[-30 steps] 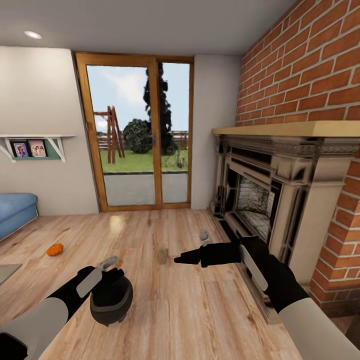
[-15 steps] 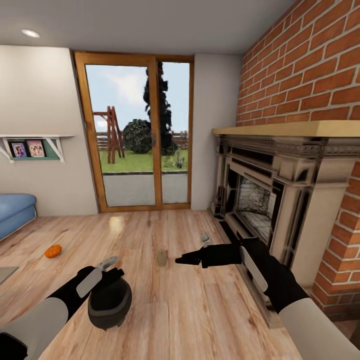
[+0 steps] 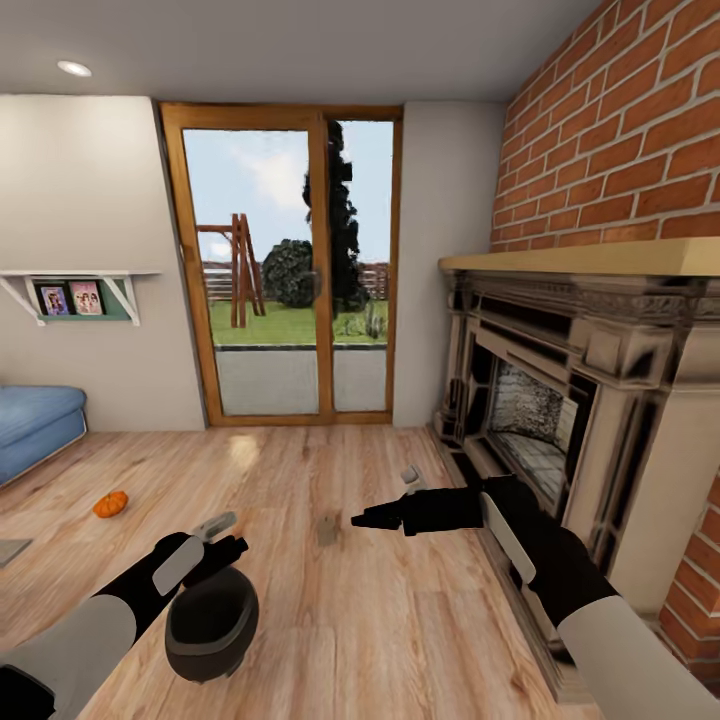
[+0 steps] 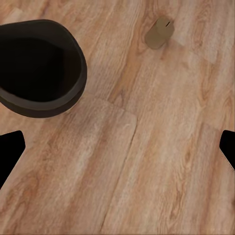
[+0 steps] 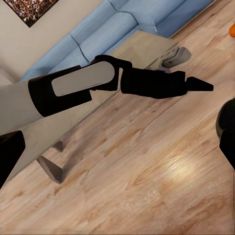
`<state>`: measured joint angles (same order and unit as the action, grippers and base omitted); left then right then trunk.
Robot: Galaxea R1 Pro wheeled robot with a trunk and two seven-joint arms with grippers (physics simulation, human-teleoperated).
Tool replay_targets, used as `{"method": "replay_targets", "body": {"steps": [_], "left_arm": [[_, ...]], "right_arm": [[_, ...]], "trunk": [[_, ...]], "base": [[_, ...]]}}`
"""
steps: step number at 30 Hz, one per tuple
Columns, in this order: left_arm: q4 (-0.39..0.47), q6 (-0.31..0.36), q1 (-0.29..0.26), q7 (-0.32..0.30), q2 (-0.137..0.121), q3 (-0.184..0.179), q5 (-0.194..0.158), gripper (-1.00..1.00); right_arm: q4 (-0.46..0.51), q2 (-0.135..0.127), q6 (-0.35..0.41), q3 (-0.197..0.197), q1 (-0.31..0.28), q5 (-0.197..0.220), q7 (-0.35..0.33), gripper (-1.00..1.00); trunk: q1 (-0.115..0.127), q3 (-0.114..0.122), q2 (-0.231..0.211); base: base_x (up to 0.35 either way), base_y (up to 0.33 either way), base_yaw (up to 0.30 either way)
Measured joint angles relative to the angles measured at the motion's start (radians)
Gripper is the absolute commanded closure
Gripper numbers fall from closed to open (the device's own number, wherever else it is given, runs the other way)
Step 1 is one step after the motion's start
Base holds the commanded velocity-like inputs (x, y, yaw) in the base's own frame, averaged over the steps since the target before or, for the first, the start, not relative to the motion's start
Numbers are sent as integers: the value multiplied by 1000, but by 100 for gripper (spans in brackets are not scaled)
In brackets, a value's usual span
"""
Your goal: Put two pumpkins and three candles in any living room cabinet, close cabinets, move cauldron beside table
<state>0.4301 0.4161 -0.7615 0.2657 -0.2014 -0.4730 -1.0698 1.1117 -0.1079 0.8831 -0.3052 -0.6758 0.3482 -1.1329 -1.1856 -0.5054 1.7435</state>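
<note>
The black cauldron [image 3: 210,622] stands mouth-up on the wood floor, just below my left gripper [image 3: 226,540]. In the left wrist view the cauldron [image 4: 40,68] lies off to one side, outside the wide-open fingers. A small beige candle [image 3: 327,530] stands on the floor between my two arms, and it also shows as the candle [image 4: 159,34] in the left wrist view. One orange pumpkin [image 3: 111,503] lies on the floor toward the sofa. My right gripper [image 3: 362,519] hovers open and empty above the floor. The pale table [image 5: 142,46] shows behind my left arm.
A brick wall with a fireplace [image 3: 560,420] fills the right side, its hearth close to my right arm. A glass patio door [image 3: 290,270] is straight ahead. A blue sofa [image 3: 35,425] stands at the left, under a wall shelf [image 3: 75,295].
The whole view has shifted, so the camera moved. The cauldron has only shifted lower in the view and is still mouth-up. The arms hold their poses.
</note>
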Motion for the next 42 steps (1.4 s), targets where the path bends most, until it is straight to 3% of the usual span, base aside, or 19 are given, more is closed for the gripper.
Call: {"method": "replay_targets", "body": {"steps": [17,42], "left_arm": [[0,0,0,0,0,-1,0,-100],[-2,0,0,0,0,0,-1,-100]], "right_arm": [[1,0,0,-1,0,1,-1,-100],[0,0,0,0,0,2,-1,-100]], "trunk": [[0,0,0],[0,0,0]], "base": [[264,-192,54],[331,-6,21]]}}
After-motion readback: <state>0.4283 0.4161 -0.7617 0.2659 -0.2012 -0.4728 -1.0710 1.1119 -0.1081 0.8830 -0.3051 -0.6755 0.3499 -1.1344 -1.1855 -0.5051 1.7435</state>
